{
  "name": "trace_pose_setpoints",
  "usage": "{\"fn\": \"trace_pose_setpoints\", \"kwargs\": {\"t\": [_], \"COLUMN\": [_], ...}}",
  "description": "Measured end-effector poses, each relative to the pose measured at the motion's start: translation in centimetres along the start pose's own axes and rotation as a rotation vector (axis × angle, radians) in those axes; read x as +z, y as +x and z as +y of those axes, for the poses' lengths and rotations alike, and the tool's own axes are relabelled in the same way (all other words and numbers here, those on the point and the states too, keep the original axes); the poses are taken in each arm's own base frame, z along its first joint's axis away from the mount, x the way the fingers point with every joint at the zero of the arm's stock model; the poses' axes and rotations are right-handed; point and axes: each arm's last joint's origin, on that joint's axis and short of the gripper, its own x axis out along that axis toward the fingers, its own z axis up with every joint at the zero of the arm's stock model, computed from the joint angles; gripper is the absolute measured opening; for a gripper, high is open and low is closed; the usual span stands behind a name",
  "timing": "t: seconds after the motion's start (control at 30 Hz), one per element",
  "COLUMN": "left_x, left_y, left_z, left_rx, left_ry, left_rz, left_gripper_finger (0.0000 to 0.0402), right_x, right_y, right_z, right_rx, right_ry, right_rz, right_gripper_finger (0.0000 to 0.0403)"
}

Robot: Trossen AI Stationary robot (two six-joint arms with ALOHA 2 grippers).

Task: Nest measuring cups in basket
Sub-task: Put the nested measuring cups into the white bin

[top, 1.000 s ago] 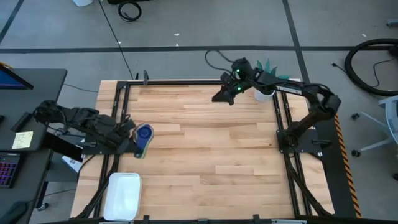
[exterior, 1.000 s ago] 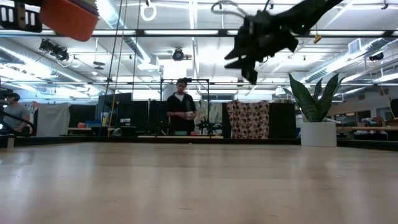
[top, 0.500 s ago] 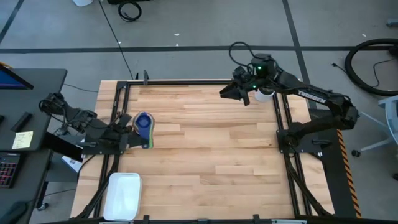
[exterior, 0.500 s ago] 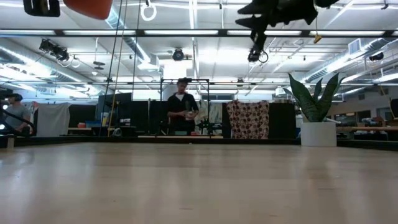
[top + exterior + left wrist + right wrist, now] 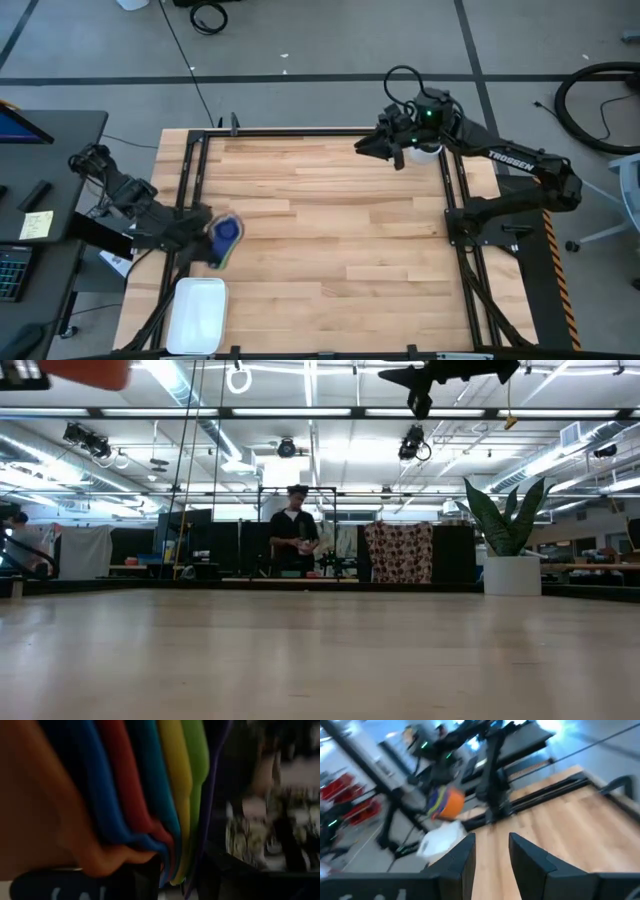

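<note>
The measuring cups (image 5: 226,236) are one nested stack, dark blue on top in the high view, held in the air over the table's left side. The stacked handles (image 5: 150,795) show orange, blue, red, yellow and green in the left wrist view. The orange bottom cup (image 5: 85,370) shows at the low view's top edge. My left gripper (image 5: 208,236) is shut on the stack. The white basket (image 5: 198,315) lies at the near left corner, toward the near edge from the stack. My right gripper (image 5: 375,147) hovers open and empty high over the far right part of the table. My left gripper holds the nested stack by the ends of its handles (image 5: 167,857), all of them together pinched between the two fingers (image 5: 142,880). It comes level from the table's left side. The stack is lifted clear of the table.
A white potted plant (image 5: 428,150) stands at the far right corner beside my right arm. A dark metal frame (image 5: 300,131) runs along the table's edges. A person (image 5: 292,540) stands in the room beyond the far edge. Bare wood (image 5: 340,240) fills the middle.
My left gripper carried the stack up, first a little toward the far edge, then back toward the near edge and the basket, still shut on it. My right gripper drew back toward the far right corner and rose.
</note>
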Motion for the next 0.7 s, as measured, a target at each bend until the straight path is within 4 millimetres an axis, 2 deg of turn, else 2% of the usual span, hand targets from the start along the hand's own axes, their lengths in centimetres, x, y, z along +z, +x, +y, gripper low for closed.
{"fn": "trace_pose_setpoints", "kwargs": {"t": [0.17,0.37,0.53,0.7], "left_x": [-1.4,-2.7,-3.3,-3.3], "left_y": [-0.2,-0.7,-0.9,-0.8], "left_z": [-0.5,-1.0,-1.2,-1.4], "left_rx": [-0.119,-0.223,-0.234,-0.182], "left_ry": [0.033,0.102,0.086,-0.004], "left_rz": [0.277,0.483,0.545,0.425], "left_gripper_finger": [0.0085,0.0085,0.0085,0.0085], "right_x": [0.3,-0.2,-1.2,-2.0], "right_y": [0.9,2.7,4.5,6.5], "right_z": [1.0,2.4,3.4,3.8], "right_rx": [-0.127,-0.159,-0.135,-0.108], "right_ry": [0.054,0.179,0.226,0.219], "right_rz": [-0.112,-0.157,-0.129,-0.11], "right_gripper_finger": [0.0122,0.0122,0.0122,0.0122]}}
